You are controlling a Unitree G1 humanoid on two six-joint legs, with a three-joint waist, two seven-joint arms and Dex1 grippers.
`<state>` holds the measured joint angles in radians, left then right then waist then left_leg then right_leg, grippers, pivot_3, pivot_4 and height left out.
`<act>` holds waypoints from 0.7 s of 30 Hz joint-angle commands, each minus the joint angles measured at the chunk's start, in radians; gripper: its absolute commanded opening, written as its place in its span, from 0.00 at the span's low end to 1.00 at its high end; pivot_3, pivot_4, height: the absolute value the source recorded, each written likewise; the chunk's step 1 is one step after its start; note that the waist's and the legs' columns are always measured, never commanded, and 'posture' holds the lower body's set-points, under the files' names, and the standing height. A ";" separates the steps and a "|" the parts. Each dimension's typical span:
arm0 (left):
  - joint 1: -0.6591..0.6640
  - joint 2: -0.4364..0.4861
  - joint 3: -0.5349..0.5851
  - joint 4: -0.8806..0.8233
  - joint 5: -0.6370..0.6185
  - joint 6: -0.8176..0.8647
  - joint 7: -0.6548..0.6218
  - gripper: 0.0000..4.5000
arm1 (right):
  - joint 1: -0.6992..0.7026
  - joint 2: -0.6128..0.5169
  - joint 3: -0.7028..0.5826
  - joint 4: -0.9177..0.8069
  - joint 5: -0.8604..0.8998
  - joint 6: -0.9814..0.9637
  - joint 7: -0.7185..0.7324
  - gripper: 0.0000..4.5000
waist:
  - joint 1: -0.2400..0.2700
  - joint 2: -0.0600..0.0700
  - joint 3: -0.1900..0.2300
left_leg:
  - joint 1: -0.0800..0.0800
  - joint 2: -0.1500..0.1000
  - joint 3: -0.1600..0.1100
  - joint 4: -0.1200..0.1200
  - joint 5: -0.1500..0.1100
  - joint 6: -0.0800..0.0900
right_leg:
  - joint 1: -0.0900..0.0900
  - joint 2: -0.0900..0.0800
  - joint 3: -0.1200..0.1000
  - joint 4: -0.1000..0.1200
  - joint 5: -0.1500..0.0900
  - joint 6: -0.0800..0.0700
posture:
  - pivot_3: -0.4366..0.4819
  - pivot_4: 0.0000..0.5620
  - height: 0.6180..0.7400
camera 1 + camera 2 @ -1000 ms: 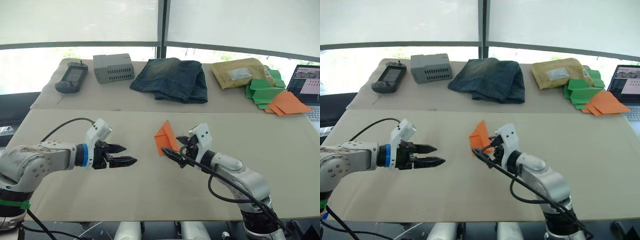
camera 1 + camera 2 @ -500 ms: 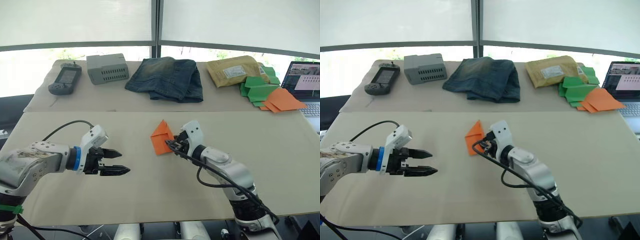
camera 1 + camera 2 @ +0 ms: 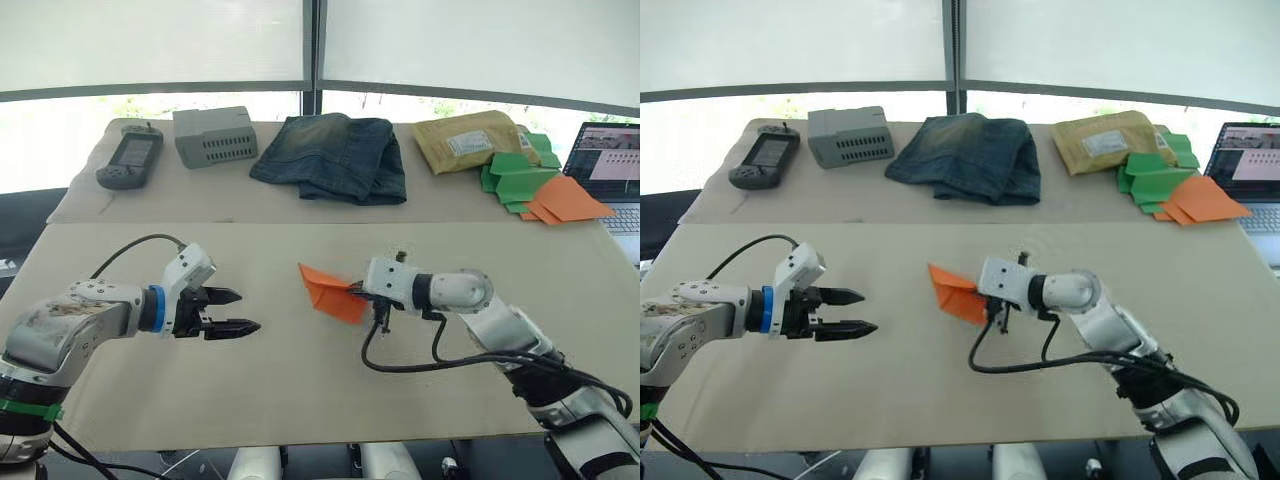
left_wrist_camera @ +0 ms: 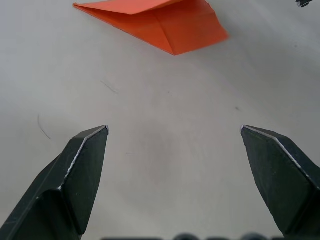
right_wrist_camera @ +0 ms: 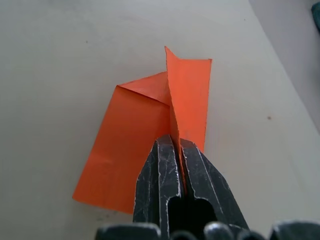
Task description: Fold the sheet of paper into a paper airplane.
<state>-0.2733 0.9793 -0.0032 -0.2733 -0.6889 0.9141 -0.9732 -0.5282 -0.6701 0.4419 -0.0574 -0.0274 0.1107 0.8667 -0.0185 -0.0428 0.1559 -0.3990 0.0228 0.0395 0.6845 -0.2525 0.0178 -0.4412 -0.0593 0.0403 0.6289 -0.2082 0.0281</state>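
Observation:
The sheet of paper (image 3: pixel 330 292) is bright orange, folded into a creased pointed shape, and sits mid-table on the beige table (image 3: pixel 300 390). My right gripper (image 3: pixel 355 289) is shut on its right edge. In the right wrist view the black fingers (image 5: pixel 192 165) pinch a raised flap of the paper (image 5: pixel 145 125), while the rest lies flat. My left gripper (image 3: pixel 245 312) hovers open to the left of the paper, apart from it, holding nothing. From the left wrist, the paper (image 4: pixel 155 22) lies beyond the spread fingertips (image 4: pixel 92 142).
Along the back of the table lie a handheld device (image 3: pixel 128 157), a grey box (image 3: pixel 213 136), folded jeans (image 3: pixel 335 158), a padded envelope (image 3: pixel 470 142), green folded papers (image 3: pixel 520 172), paler orange papers (image 3: pixel 565 200) and a laptop (image 3: pixel 612 165).
My right gripper has closed on the paper's edge and its wrist has turned. The paper has turned, its point swinging from the back towards the left. The left gripper has stayed open.

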 commanded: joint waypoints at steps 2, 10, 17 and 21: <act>-0.025 -0.025 0.030 -0.006 -0.004 -0.017 -0.007 1.00 | -0.036 -0.010 0.016 0.095 -0.062 -0.296 0.066 0.00 | 0.001 0.000 0.000 | 0.000 0.000 0.000 0.000 0.000 0.000 | 0.000 0.000 0.000 0.000 0.000 0.000 | 0.48 0.27 0.85; -0.112 -0.118 -0.010 0.008 0.006 -0.041 -0.020 1.00 | -0.021 -0.014 0.050 0.198 -0.136 -0.642 0.118 0.00 | 0.007 -0.001 0.000 | 0.000 -0.001 0.000 0.000 0.000 0.000 | 0.001 -0.001 0.000 0.000 0.004 -0.005 | 0.48 0.27 0.85; -0.192 -0.157 -0.172 0.083 0.163 -0.205 -0.119 1.00 | -0.054 -0.019 0.061 0.320 -0.168 -0.860 0.148 0.00 | 0.005 -0.001 0.000 | 0.001 -0.001 0.000 0.000 0.000 0.000 | 0.001 0.000 0.000 0.001 0.004 -0.006 | 0.48 0.27 0.85; -0.248 -0.218 -0.232 0.178 0.230 -0.286 -0.156 1.00 | -0.075 -0.009 0.064 0.372 -0.190 -0.914 0.150 0.00 | 0.004 -0.001 0.000 | 0.002 -0.001 0.001 0.000 0.000 0.000 | 0.002 0.000 0.001 0.001 0.004 -0.007 | 0.48 0.27 0.85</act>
<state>-0.4909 0.7746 -0.2284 -0.1131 -0.4774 0.6707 -1.1092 -0.5835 -0.6795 0.5064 0.3079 -0.2151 -0.7676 1.0153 -0.0146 -0.0435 0.1563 -0.3971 0.0218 0.0406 0.6848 -0.2523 0.0180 -0.4391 -0.0595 0.0414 0.6301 -0.2038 0.0215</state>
